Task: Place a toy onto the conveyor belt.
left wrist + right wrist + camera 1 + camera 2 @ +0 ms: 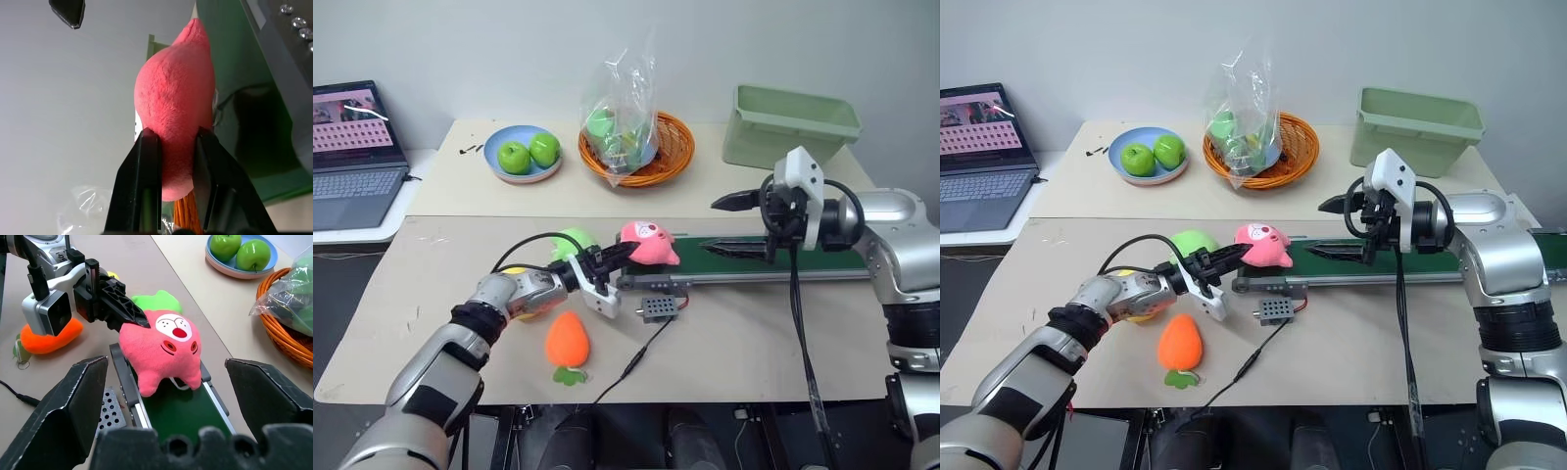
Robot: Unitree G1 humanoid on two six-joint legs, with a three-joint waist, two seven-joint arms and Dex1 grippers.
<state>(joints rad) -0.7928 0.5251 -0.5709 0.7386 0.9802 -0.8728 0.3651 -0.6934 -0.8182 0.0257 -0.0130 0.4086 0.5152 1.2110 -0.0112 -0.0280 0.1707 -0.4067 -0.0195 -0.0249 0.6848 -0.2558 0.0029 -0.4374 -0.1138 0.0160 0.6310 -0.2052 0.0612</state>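
The pink plush toy (pixel 649 244) hangs at the left end of the dark green conveyor belt (pixel 773 262), its feet hanging just over the belt in the right wrist view (pixel 161 350). My left gripper (pixel 619 254) is shut on the toy, its black fingers (pixel 142 181) pinching the plush from both sides. My right gripper (pixel 729 225) hovers above the belt to the right of the toy, open, its wide pads (pixel 73 406) spread with nothing between them.
An orange plush carrot (pixel 567 341) and a light green plush (pixel 576 240) lie near my left arm. A small grey wired box (pixel 659 308) sits beside the belt. Behind are a plate of green apples (pixel 523 154), an orange basket (pixel 636 147), a pale green bin (pixel 788 125) and a laptop (pixel 352 157).
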